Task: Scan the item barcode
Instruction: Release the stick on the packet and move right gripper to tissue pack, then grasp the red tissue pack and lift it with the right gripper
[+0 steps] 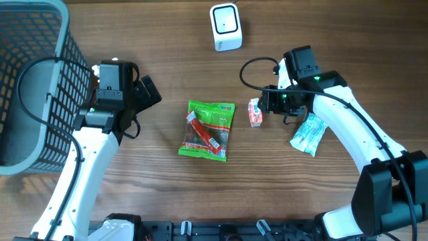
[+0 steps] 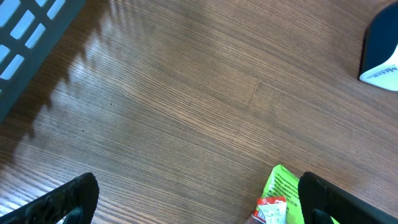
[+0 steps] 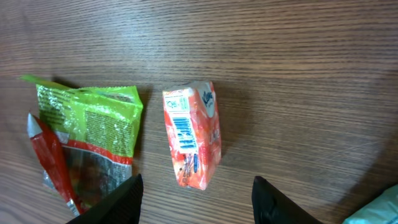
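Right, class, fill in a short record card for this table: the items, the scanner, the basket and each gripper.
scanner: white, at the far edge
basket: grey-blue mesh, far left
green packet: lying flat, mid-table
orange pack: right of the green packet, barcode facing up
pale blue packet: right of the orange pack
left gripper: open, empty
right gripper: open, over the orange pack, not gripping it

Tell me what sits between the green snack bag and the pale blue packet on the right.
A small orange pack lies between the green snack bag and the pale blue packet, clear in the overhead view.
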`<state>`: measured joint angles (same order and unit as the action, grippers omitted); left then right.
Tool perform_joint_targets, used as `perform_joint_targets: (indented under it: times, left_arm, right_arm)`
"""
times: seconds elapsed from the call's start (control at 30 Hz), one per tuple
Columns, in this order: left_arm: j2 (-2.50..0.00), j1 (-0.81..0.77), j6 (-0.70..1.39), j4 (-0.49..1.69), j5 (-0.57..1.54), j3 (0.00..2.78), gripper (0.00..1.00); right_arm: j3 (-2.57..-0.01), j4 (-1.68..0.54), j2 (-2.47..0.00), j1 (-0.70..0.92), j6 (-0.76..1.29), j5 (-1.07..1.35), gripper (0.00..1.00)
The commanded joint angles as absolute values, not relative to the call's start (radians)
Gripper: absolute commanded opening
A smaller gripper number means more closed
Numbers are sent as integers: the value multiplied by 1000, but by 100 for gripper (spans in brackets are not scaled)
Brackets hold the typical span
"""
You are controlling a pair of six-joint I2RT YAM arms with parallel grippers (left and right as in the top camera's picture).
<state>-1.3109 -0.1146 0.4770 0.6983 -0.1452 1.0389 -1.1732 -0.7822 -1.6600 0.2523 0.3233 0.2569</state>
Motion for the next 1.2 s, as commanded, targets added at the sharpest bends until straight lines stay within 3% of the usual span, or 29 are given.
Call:
perform_joint_targets:
  times: [0.0,0.27,0.33,0.43,0.7,1.0,1.17]
  left_arm:
    - [-1312,-108,476,696,-155,1047,100]
    - [-1312,-108,476,696,-155,1047,100]
    - [-1312,-108,476,696,-155,1047,100]
    - [-1312,-108,476,696,-155,1047,100]
    - [-1312,-108,476,696,-155,1047,100]
    - [-1312,-108,476,696,-155,1047,100]
    - [-1312,-108,476,696,-155,1047,100]
  right_arm:
    - [-1180,-783,-1646,254,318,226,57]
    - [-1176,-785,-1646,254,318,160,55]
    - [-1162,-764,-1646,254,314,149,30]
    - [-1116,-678,-1647,254,315,149,4]
    - [-991,-503,-1647,255,326,163,8]
    - [-901,-384,-1647,270,343,349,8]
    - [-901,-314,-1647,319,341,472,15]
